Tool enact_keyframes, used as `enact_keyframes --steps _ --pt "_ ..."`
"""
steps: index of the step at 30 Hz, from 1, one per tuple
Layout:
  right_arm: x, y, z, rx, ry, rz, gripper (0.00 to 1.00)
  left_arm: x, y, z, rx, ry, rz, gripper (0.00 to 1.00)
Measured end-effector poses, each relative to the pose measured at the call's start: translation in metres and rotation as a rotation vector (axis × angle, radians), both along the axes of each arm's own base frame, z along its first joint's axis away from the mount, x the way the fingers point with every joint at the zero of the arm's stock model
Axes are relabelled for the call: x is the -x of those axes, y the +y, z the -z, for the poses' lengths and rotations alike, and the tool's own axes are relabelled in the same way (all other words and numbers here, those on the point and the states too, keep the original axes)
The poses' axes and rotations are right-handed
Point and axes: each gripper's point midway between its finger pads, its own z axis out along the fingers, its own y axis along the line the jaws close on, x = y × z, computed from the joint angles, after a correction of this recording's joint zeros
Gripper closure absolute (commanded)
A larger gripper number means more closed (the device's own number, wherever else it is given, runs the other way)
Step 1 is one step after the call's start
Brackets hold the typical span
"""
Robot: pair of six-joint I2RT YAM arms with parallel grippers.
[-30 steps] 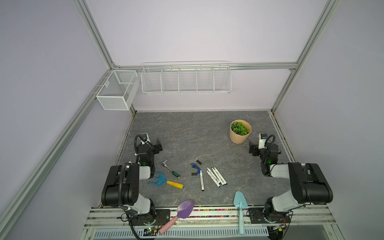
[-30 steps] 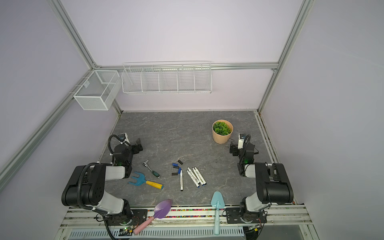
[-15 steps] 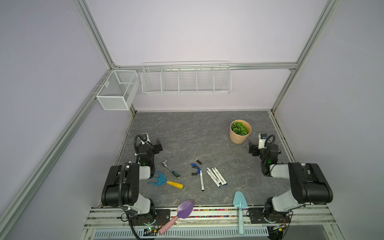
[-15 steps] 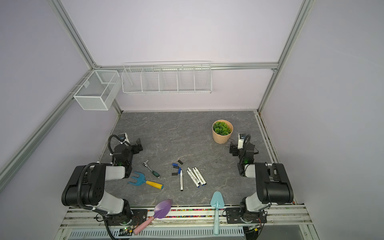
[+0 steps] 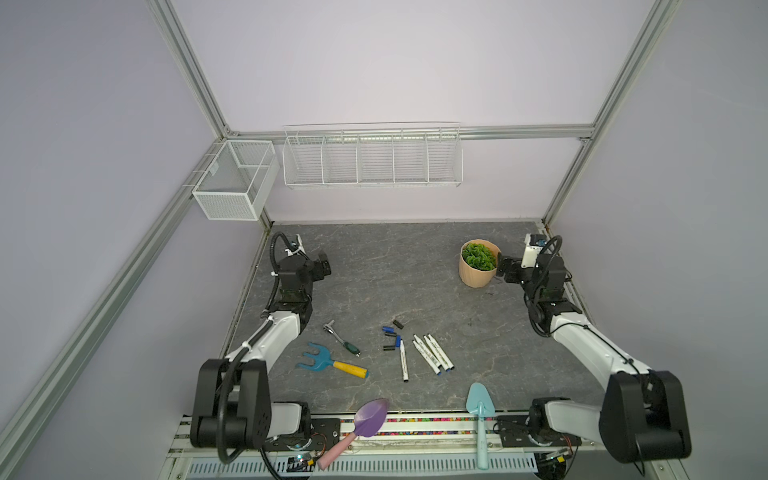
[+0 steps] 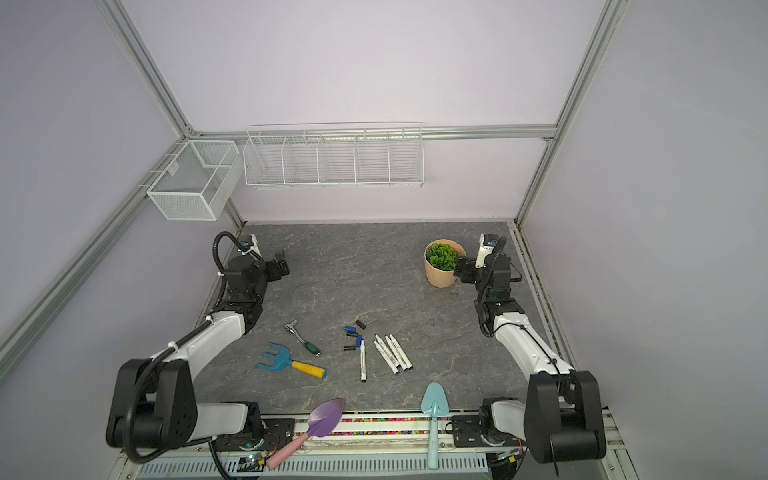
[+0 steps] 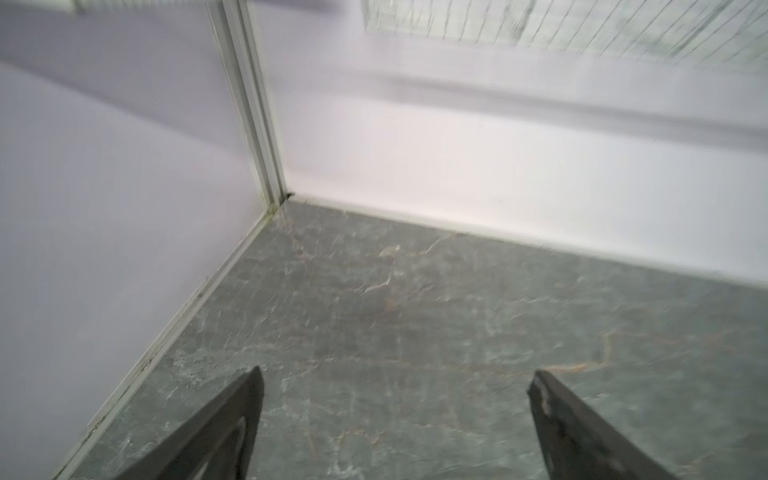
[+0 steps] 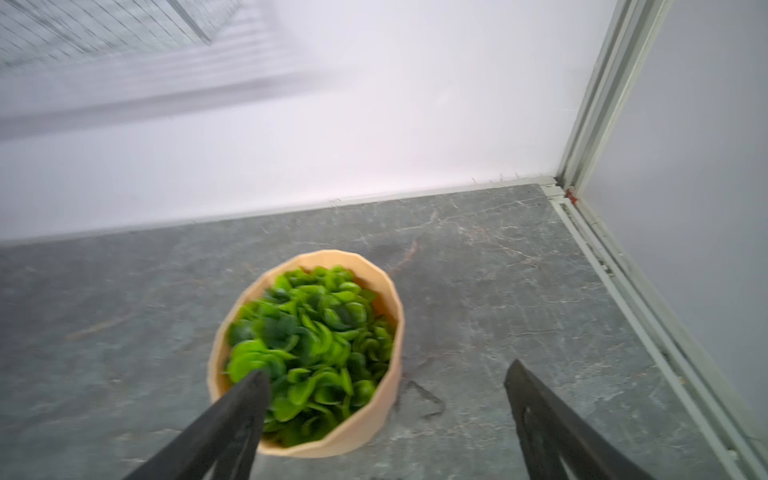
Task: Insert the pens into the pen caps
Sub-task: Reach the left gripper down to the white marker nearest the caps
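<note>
In a top view: pens (image 5: 433, 354) flat on the table (image 5: 374, 266) toward its near edge, three side by side slanting far-left to near-right, one alone lying almost near-to-far. Loose pen caps (image 5: 392, 332) just beside them, on the left arm's side. Farther back, left claw (image 5: 323, 266) and right claw (image 5: 503, 269), well apart from the pens, about equally distant.

Left wrist view: claw spread wide, empty.

Right wrist view: claw released too, empty, just beside a potted plant (image 8: 307, 332).

Barrel print too small to read.
</note>
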Motion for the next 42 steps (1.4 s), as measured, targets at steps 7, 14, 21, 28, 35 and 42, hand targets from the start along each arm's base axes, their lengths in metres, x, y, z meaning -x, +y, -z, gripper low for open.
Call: enact_keyframes --steps 7,14,21,28,35,42 --pt "0.031 0.015 0.002 -0.054 0.082 0.090 0.06 0.083 -0.147 0.021 0.063 0.141 0.338 0.01" --pt "0.039 -0.007 0.012 -0.040 0.148 0.228 0.06 0.172 -0.201 0.096 -0.103 0.454 0.608 0.02" --pt "0.043 -0.016 0.029 0.004 0.212 0.278 0.07 0.219 -0.213 0.145 -0.216 0.716 0.756 0.04" --pt "0.046 -0.019 0.034 0.019 0.233 0.294 0.06 0.232 -0.228 0.162 -0.271 0.842 0.806 0.15" --pt "0.049 -0.021 0.038 0.034 0.251 0.297 0.06 0.243 -0.253 0.186 -0.303 0.978 0.810 0.35" --pt "0.049 -0.021 0.042 0.039 0.266 0.298 0.05 0.250 -0.253 0.216 -0.343 1.141 0.747 0.44"
